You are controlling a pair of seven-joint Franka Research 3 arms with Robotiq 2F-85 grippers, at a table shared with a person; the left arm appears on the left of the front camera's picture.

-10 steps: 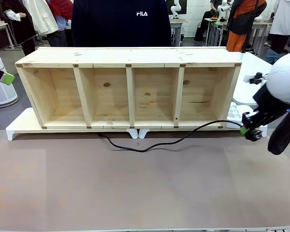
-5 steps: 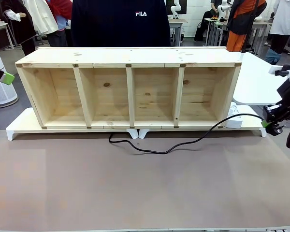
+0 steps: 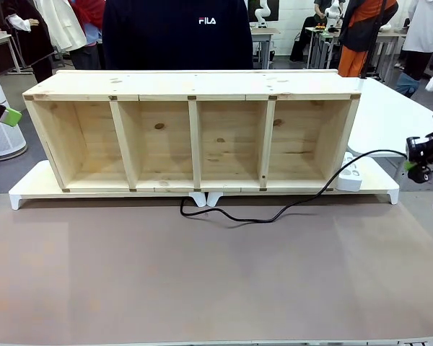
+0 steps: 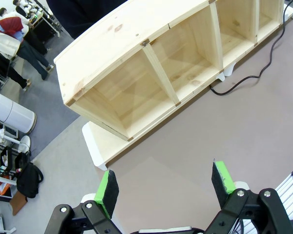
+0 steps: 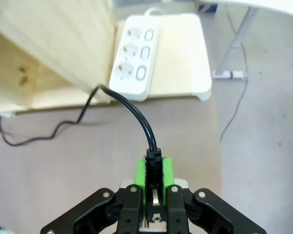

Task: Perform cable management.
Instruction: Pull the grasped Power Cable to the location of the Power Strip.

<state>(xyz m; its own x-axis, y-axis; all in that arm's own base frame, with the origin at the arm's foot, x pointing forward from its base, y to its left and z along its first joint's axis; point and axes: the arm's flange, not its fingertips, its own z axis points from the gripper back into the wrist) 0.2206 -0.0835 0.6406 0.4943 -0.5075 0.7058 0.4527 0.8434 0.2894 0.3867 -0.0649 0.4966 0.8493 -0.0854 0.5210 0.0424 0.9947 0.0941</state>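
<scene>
The cable is a thin black cord. It runs from under the wooden shelf across the brown table, then arcs up over the white power strip to my right gripper at the table's right edge. In the right wrist view, that gripper is shut on the cable's plug end, with the power strip ahead of it. My left gripper hangs open and empty high above the table's left end, looking down on the shelf and the cable. It is also at the left edge of the front view.
The shelf lies on a low white riser at the back of the table. A person in a dark sweater stands behind it. A white side table stands at the right. The brown tabletop in front is bare.
My right gripper has moved right and upward with the plug end. The cable has been dragged rightward, and its loop by the shelf base has slid right. The left arm has stayed still.
</scene>
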